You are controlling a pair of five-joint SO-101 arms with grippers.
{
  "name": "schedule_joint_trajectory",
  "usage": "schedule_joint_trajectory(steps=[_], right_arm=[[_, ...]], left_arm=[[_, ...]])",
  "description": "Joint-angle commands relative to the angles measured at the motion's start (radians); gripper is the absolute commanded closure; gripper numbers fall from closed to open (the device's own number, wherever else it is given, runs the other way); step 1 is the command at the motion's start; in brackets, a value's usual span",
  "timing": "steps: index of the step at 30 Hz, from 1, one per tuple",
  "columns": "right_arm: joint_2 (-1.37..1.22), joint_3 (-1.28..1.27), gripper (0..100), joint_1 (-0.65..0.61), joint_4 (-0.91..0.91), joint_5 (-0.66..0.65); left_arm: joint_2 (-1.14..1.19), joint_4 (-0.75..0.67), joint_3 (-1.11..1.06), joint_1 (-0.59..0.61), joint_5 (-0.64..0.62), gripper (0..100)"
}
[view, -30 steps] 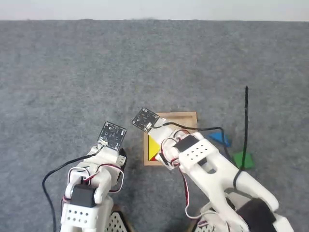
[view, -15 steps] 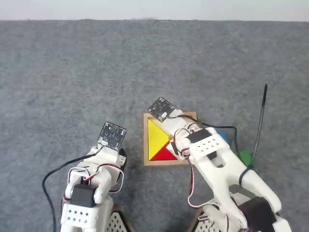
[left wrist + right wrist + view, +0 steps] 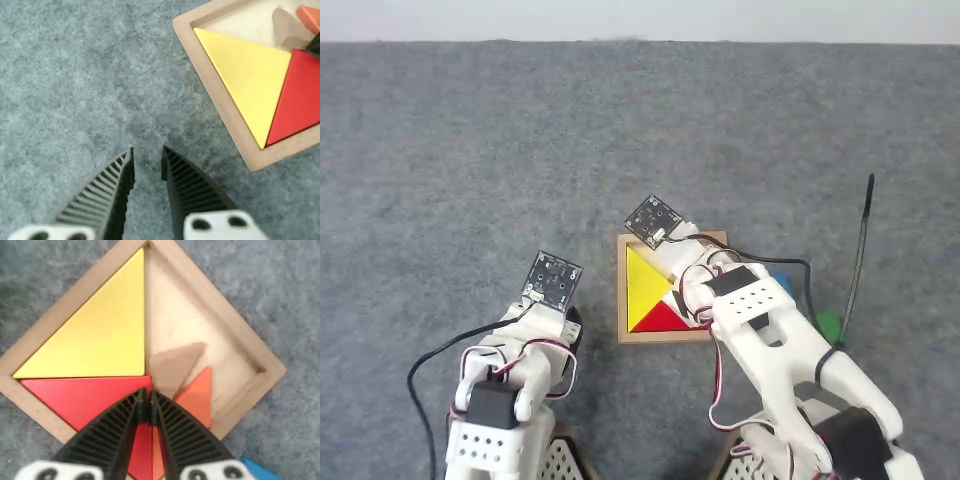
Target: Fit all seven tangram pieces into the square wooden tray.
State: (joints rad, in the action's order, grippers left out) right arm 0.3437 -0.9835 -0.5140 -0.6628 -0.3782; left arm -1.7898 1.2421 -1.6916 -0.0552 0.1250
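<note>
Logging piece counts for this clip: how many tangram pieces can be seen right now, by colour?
yellow piece: 1
red piece: 1
orange piece: 1
blue piece: 1
green piece: 1
Total visible: 5

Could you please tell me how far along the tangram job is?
Done: yellow triangle, red triangle and orange piece lie flat in the tray. In hand: nothing. Left: at least the blue piece and green piece on the mat.
</note>
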Motion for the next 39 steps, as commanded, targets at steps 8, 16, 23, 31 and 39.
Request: schedule_joint_trajectory(steps=[8, 16, 23, 31, 39], right_arm=[[0.012, 0.034, 99.1, 0.004, 0.116, -0.009], [-0.084, 0.132, 99.1, -0.05, 0.153, 0.038], [-0.226, 0.203, 99.1, -0.045, 0.16, 0.038], [-0.262, 0.213, 99.1, 0.022, 0.153, 0.037], [-0.208, 0.173, 99.1, 0.062, 0.108, 0.04]], left_arm=[[-0.002, 0.005, 0.007, -0.002, -0.006, 91], [-0.002, 0.005, 0.007, -0.002, -0.006, 91], [-0.002, 0.005, 0.007, -0.002, -0.006, 91], [-0.002, 0.005, 0.007, -0.002, -0.006, 91], [-0.002, 0.005, 0.007, -0.002, -0.006, 91]])
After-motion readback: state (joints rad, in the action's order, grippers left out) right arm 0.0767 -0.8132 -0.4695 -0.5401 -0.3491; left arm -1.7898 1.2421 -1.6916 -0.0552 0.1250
